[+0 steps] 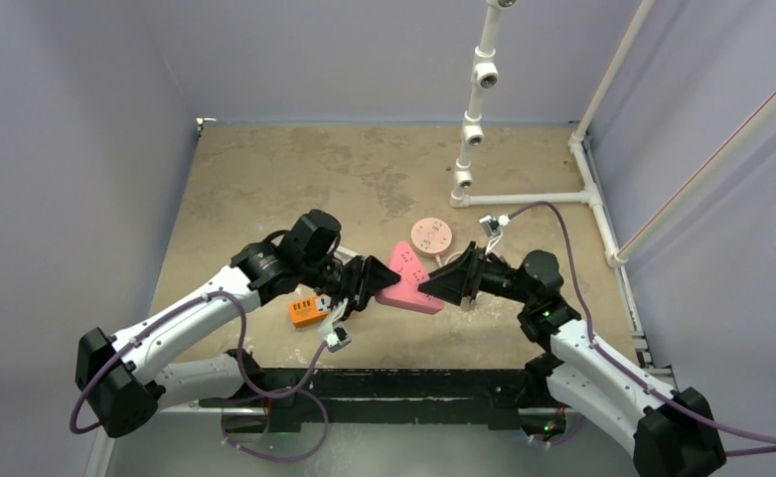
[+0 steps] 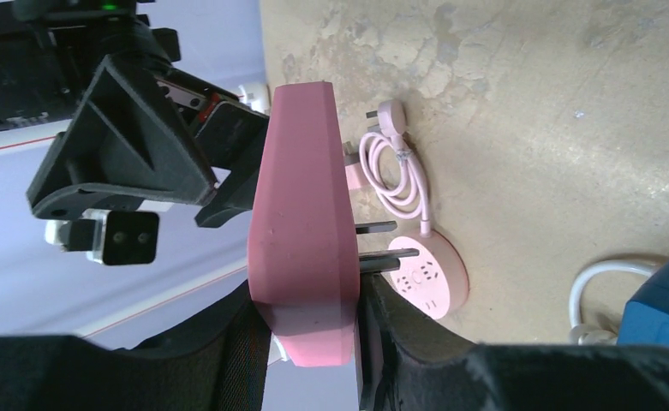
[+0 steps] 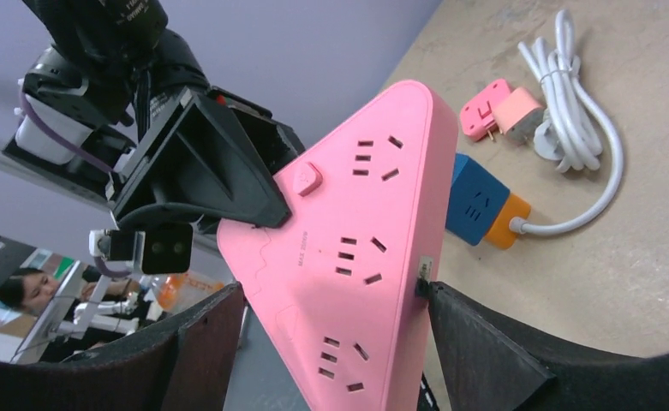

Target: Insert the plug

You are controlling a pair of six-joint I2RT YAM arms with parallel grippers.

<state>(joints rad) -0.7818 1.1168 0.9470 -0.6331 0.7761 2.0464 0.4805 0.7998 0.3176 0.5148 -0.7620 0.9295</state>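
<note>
Left tool (image 1: 369, 283) clamped on one corner of pink triangular power strip (image 3: 348, 231), strip held up off worktop (image 1: 264, 179). Right tool (image 1: 445, 281) straddles opposite side, jaws wide; cannot tell whether gripping or merely around it. Strip's visible sockets all empty. Beyond, pink plug (image 2: 391, 111) on coiled cord lies loose on worktop, near round pink socket hub (image 2: 425, 278). Left tool has plug: the strip itself, pins on its back. Insertion judged not begun: pickup done, alignment, push left.

Power strip (image 3: 361, 248): pink, triangular, raised; you see it flanked by the right gripper (image 3: 331, 295).
Left gripper (image 3: 258, 205): on its far corner.
Surface (image 3: 639, 257): blue-orange adapter (image 3: 483, 204), white cable (image 3: 570, 111), pink plug (image 3: 489, 107).
</note>
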